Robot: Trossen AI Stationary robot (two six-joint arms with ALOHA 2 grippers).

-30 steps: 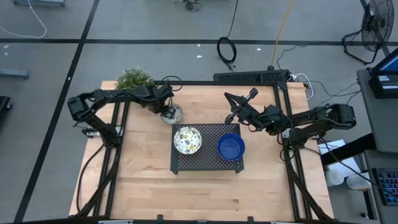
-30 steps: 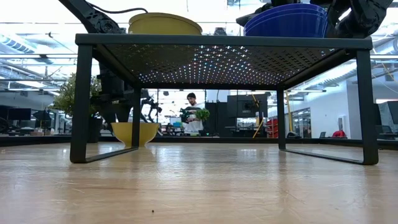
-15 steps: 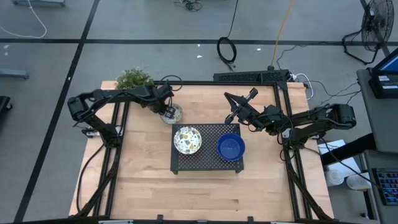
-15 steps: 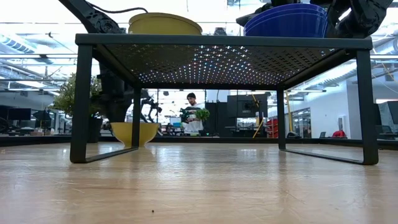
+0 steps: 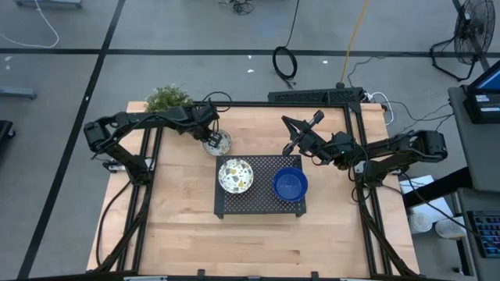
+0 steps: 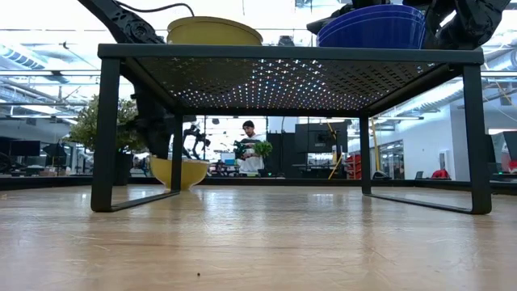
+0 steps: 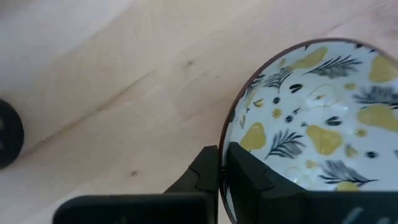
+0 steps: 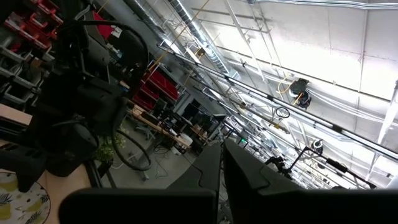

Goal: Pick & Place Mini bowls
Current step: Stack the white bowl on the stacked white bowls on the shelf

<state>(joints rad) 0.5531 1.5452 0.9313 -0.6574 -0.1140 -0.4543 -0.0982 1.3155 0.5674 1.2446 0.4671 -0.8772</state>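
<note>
Pale wood forms the bench [image 5: 187,226], which carries a black perforated tray [image 5: 260,203] at its centre. In the high view, a patterned bowl [image 5: 235,175] and a blue bowl [image 5: 290,184] sit side by side on the tray. A third bowl [image 5: 218,143] lies on the bench just off the tray's far left corner, under the left end effector [image 5: 211,140].

The left wrist view shows what the high view does not: the left end effector [image 7: 222,163] has its two dark fingers pressed together on the rim of this third bowl [image 7: 317,118], one finger outside the wall and one inside. The bowl interior is white with yellow pears and dark leaves. The low view shows this bowl [image 6: 179,172] with a yellow outside, tilted, seen beneath the tray [image 6: 291,53] beside one of its legs. It also shows that the blue bowls [image 6: 371,27] on the tray are a stack.

The right end effector [image 5: 299,134] hangs above the bench's far edge behind the tray, fingers pressed together and holding nothing; its wrist view looks up at ceiling pipes and lights.

A small green plant [image 5: 168,98] stands at the bench's far left corner. Beyond the bench, the low view shows a person [image 6: 250,148] standing in a workshop.
</note>
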